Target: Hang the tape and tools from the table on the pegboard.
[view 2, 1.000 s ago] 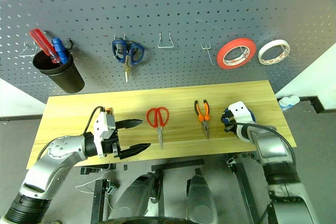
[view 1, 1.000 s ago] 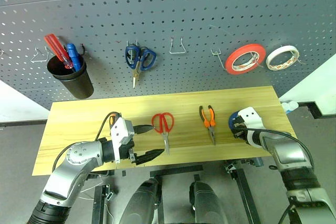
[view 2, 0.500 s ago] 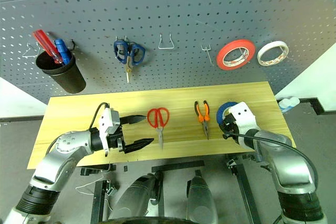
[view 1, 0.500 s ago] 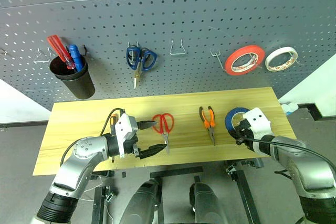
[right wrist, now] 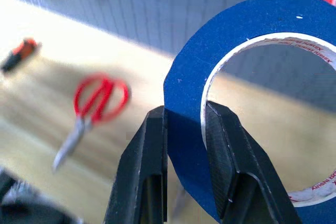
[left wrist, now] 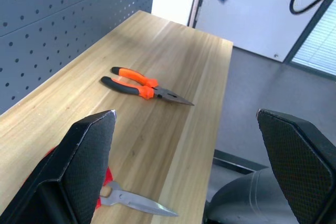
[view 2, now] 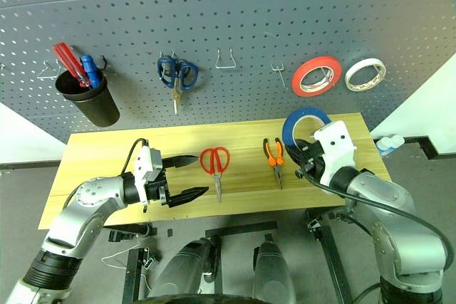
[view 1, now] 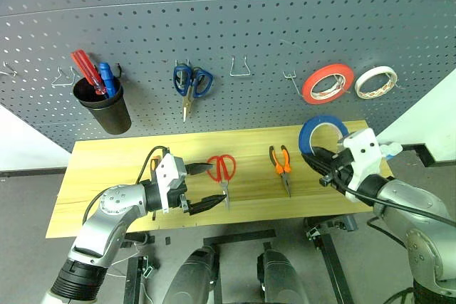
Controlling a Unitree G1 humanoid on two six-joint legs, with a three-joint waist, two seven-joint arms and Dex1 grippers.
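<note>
The right gripper (view 1: 322, 164) is pinched shut on the wall of the flat blue tape roll with a white core (view 1: 322, 133), holding it up on edge above the right end of the light wooden table (view 1: 107, 158). The dark grey pegboard (view 1: 249, 26) is behind it, and a bare wire hook (view 1: 291, 80) sits up and to the left, so the right arm is nearer. The left gripper (view 1: 201, 186) is wide open and empty, by the red-handled scissors (view 1: 223, 171).
</note>
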